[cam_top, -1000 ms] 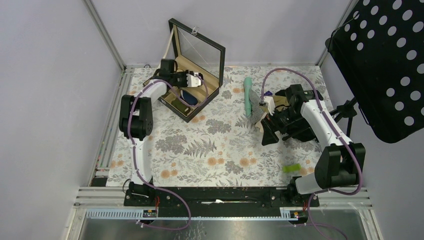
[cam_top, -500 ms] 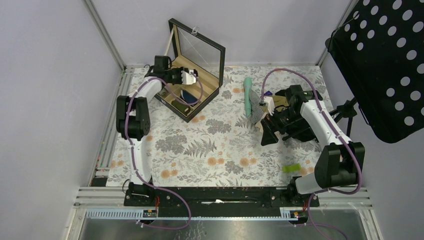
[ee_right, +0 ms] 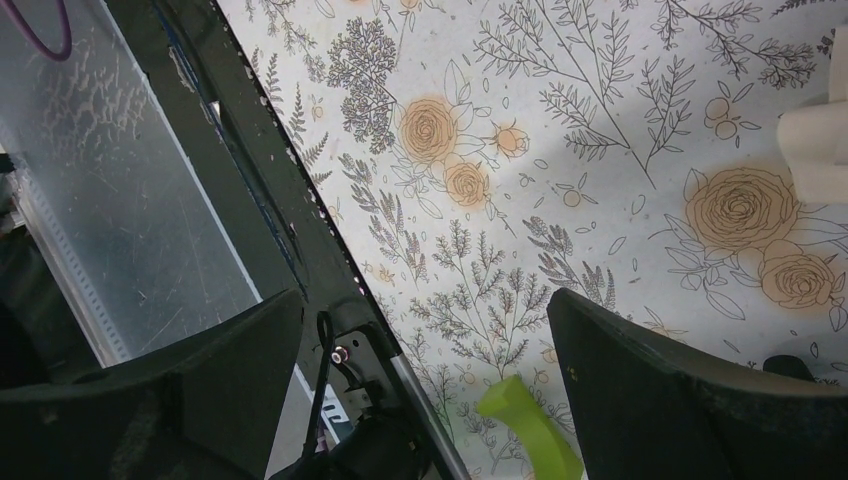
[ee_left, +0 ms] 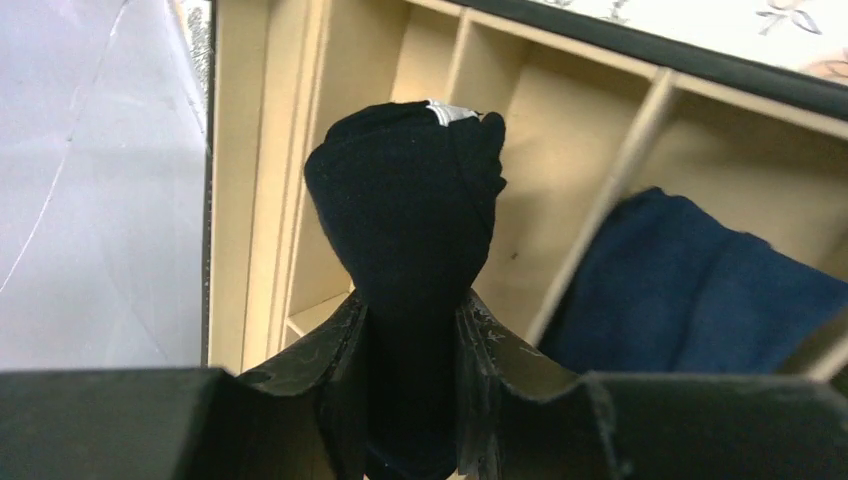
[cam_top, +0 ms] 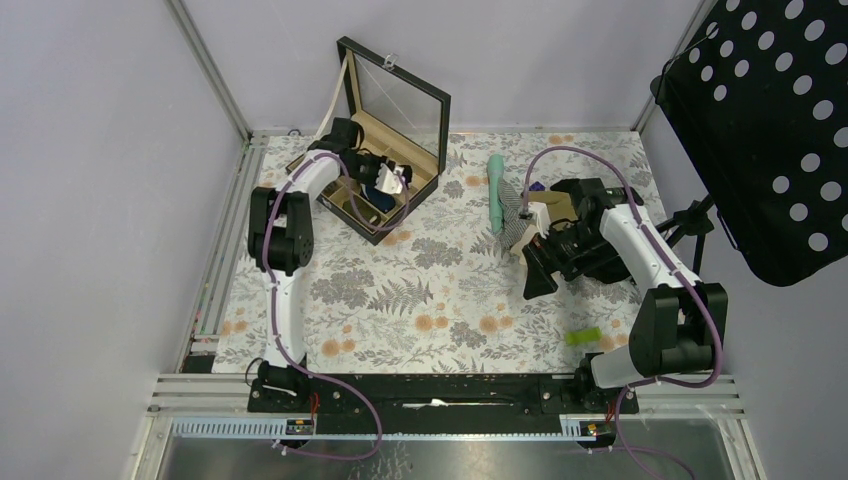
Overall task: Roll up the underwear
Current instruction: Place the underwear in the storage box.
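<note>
1. Underwear (ee_left: 405, 215): dark navy, nearly black, bunched into a tight upright roll w/ a bit of white waistband showing at its top end. It's held up by the left gripper (ee_left: 408, 345), not lying on the table.
2. Left gripper's fingers (ee_left: 335, 365) pinch the roll's lower part from both sides, and the cloth bulges out above them.
3. Roll sits over the tan box (ee_left: 250, 200), above a narrow compartment beside the box's side wall. Can't tell if it touches the bottom.
4. Next compartment over, past a divider, holds a folded blue garment (ee_left: 700, 285), apart from the roll.
5. Top view: the box stands at the far-left of the floral tablecloth (cam_top: 430, 290), w/ its glass lid (cam_top: 400, 95) open and upright. Left arm reaches into the box from the near-left side.
6. Right gripper (ee_right: 422, 300): fingers (ee_right: 690, 390) spread wide, nothing btwn them. It hovers over the tablecloth on the right side, well apart from the box and the underwear.
7. Small lime-green object (ee_right: 520, 420) lies on the cloth near the front rail, at the bottom of the right wrist view, not touching the fingers.
8. Far-right by the right arm: a teal item (cam_top: 496, 190) lies lengthwise, and past a grey patterned cloth beside it a bit of tan cloth (cam_top: 557, 208) is mostly hidden by the arm.
</note>
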`<control>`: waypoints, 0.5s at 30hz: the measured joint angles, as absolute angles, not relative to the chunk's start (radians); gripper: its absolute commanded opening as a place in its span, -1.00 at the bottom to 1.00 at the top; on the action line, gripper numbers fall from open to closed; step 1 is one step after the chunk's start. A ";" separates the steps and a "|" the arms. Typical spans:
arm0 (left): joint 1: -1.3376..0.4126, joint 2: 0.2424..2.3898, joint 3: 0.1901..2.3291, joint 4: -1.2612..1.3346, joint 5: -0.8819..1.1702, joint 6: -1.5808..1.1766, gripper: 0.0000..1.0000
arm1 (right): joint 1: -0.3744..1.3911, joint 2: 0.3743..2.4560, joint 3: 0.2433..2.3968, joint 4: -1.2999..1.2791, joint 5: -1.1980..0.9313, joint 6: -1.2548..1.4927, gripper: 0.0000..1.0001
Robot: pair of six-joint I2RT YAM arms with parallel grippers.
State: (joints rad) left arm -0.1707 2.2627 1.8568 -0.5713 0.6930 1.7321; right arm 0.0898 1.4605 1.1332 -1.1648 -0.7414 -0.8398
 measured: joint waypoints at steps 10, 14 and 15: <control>-0.161 2.244 1.805 -0.662 0.716 1.957 -1.00 | 0.073 1.459 1.114 -1.166 -0.733 -0.840 0.99; -0.161 2.241 1.799 -0.677 0.712 2.025 -1.00 | 0.071 1.460 1.114 -1.166 -0.729 -0.840 0.99; -0.161 2.241 1.800 -0.685 0.710 2.041 -1.00 | 0.071 1.460 1.114 -1.166 -0.726 -0.840 0.99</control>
State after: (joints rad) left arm -0.1608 2.2410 1.7996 -0.6846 0.7105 2.0407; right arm 0.0708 1.4601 1.1145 -1.1656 -0.7261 -0.8402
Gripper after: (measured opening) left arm 0.287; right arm 0.993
